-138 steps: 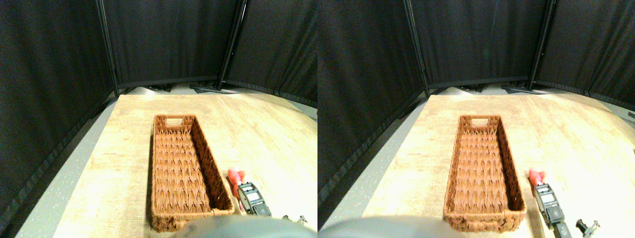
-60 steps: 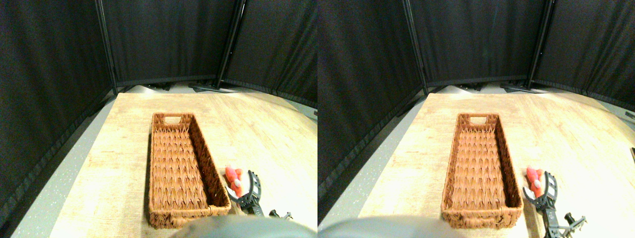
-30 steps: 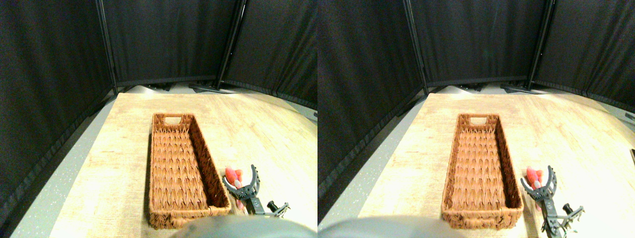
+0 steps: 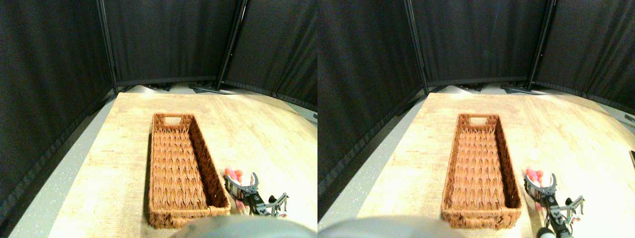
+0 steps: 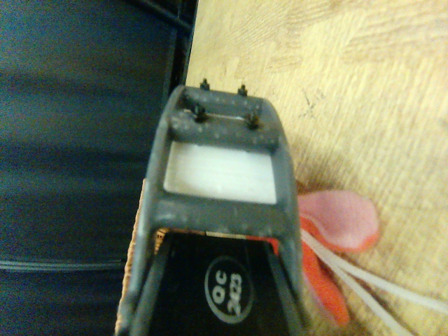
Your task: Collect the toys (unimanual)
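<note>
One red plush toy [image 4: 230, 173] with pink ears lies on the wooden table just right of the wicker basket's near end. My right gripper [image 4: 241, 178] reaches in from the lower right. Its jaws stand apart on either side of the toy's near part, with a gap still showing between them. In the wrist view the red toy [image 5: 336, 220] lies against the side of the dark jaw frame, and its white string tail [image 5: 371, 280] trails away from it. No other toys are in view, and nothing lies in the basket.
The long brown wicker basket [image 4: 208, 163] lies lengthwise on the pale wood table [image 4: 258, 129], handle cut-out at its far end. Black curtains on poles [image 4: 106, 49] wall in the far side. Grey floor [image 4: 59, 178] runs along the table's left edge.
The gripper has turned from flat to jaws spread, then settled lower around the red toy. Its jaws stand closer together than half a second ago. The toy has barely moved.
</note>
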`<action>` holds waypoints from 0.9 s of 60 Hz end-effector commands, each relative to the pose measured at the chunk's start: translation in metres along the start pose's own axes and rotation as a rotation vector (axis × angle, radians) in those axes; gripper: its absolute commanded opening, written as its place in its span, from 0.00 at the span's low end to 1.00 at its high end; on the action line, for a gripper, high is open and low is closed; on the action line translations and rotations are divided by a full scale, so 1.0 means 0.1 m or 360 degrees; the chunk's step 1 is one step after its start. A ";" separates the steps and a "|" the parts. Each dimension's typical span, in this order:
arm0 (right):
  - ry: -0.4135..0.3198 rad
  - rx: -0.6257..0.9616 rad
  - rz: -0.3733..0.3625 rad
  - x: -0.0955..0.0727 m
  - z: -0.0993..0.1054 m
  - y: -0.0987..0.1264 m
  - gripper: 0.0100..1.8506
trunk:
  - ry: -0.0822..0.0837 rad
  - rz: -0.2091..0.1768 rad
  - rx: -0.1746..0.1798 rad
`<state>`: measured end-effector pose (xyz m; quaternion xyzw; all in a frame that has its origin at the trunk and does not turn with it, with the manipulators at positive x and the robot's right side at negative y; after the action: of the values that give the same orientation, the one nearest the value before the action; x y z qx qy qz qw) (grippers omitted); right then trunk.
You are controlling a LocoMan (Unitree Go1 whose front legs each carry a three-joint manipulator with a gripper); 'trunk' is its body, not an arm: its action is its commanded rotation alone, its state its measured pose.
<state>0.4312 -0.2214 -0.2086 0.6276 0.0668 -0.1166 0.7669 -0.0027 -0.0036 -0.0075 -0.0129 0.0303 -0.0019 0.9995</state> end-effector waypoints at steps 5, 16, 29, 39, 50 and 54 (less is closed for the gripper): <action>0.0067 0.0015 0.0035 0.03 0.01 0.10 0.44 | 0.0013 0.0007 -0.0034; 0.0086 0.0061 -0.0079 0.11 0.00 0.03 0.44 | 0.0019 0.0018 -0.0046; 0.0016 0.0084 -0.0112 0.22 0.00 -0.10 0.43 | 0.0030 0.0032 -0.0056; -0.0058 0.0008 -0.0131 0.24 0.03 -0.24 0.43 | 0.0034 0.0034 -0.0055; -0.0089 0.0035 -0.0164 0.23 0.08 -0.37 0.46 | 0.0044 0.0029 -0.0051; -0.0105 0.0021 -0.0167 0.23 0.09 -0.40 0.46 | 0.0043 0.0029 -0.0049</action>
<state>0.4443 -0.2344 -0.2451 0.6387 0.0788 -0.1633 0.7478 -0.0039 -0.0039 -0.0059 -0.0202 0.0335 0.0027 0.9992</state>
